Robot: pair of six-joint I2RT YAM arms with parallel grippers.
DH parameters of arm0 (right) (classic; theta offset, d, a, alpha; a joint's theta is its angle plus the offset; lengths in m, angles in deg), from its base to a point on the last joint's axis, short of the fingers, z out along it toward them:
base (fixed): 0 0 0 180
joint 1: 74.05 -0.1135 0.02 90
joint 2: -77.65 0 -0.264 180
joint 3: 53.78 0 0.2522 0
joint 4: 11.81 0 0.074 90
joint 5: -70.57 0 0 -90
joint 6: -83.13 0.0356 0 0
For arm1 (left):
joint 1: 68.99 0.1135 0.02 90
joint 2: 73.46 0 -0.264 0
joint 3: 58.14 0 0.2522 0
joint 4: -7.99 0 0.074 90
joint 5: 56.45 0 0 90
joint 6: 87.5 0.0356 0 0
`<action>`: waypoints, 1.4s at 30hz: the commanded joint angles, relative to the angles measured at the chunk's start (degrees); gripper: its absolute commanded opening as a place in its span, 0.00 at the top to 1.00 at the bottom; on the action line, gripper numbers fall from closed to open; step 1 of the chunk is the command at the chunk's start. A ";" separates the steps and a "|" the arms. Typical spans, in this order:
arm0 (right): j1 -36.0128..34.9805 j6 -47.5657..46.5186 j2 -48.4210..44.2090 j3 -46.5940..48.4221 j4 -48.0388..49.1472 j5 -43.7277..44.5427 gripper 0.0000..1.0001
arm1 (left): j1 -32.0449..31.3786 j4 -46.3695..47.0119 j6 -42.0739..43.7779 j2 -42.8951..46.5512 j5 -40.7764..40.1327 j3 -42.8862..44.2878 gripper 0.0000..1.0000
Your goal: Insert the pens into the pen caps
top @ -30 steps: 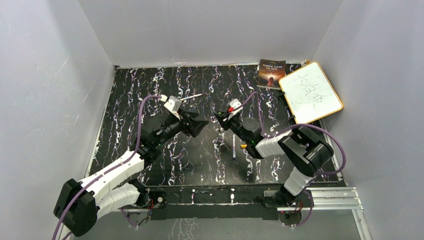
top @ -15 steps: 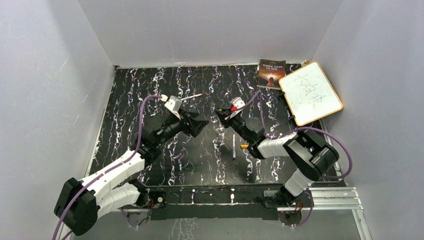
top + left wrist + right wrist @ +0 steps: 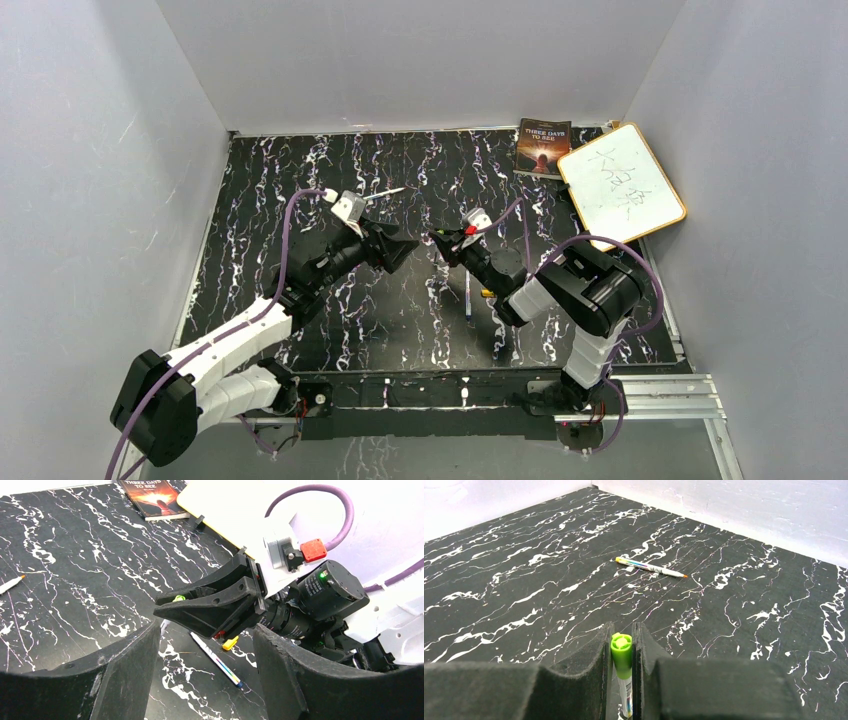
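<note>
My right gripper point(image 3: 623, 630) is shut on a green-ended white pen point(image 3: 622, 652), green end pointing up. In the top view the right gripper point(image 3: 441, 239) faces my left gripper point(image 3: 402, 246), their tips a short gap apart above the table's middle. The left gripper point(image 3: 206, 630) stands open and holds nothing, with the right gripper's tip point(image 3: 167, 609) just ahead of it. Below them lies a blue-tipped pen point(image 3: 216, 659) beside a yellow pen cap point(image 3: 230, 643). A third pen point(image 3: 650, 567), orange-tipped, lies farther back point(image 3: 385, 194).
A book point(image 3: 542, 147) and a tilted whiteboard point(image 3: 621, 185) sit at the back right corner. Grey walls enclose the black marbled table point(image 3: 300, 170) on three sides. The blue-tipped pen point(image 3: 467, 293) and yellow cap point(image 3: 487, 293) lie under the right forearm.
The right arm's elbow has drawn in toward the left and its gripper has edged slightly toward the front. The left arm has barely moved.
</note>
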 commanded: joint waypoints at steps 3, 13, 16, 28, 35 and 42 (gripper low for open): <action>-0.30 0.42 -2.66 -0.20 -7.21 -0.96 1.00 | -0.18 1.81 0.25 1.29 0.14 -0.27 0.34; -0.31 -2.22 -14.59 4.03 -16.83 -2.21 1.00 | -0.18 2.05 0.23 2.01 -0.12 -0.39 0.34; -0.28 -1.56 -10.73 2.57 -15.43 -2.10 1.00 | -0.22 2.77 -0.12 2.07 -0.13 -0.94 0.34; -0.48 0.81 -9.61 1.74 -16.64 -0.58 1.00 | -0.19 2.10 0.12 2.97 -0.59 -1.41 0.33; 0.85 13.32 -21.43 10.94 -31.01 -9.45 1.00 | -0.18 -3.16 4.08 2.61 3.56 1.06 0.28; 2.01 21.83 -27.89 13.76 -33.63 -17.96 1.00 | -0.18 -5.85 4.11 5.98 7.46 1.47 0.02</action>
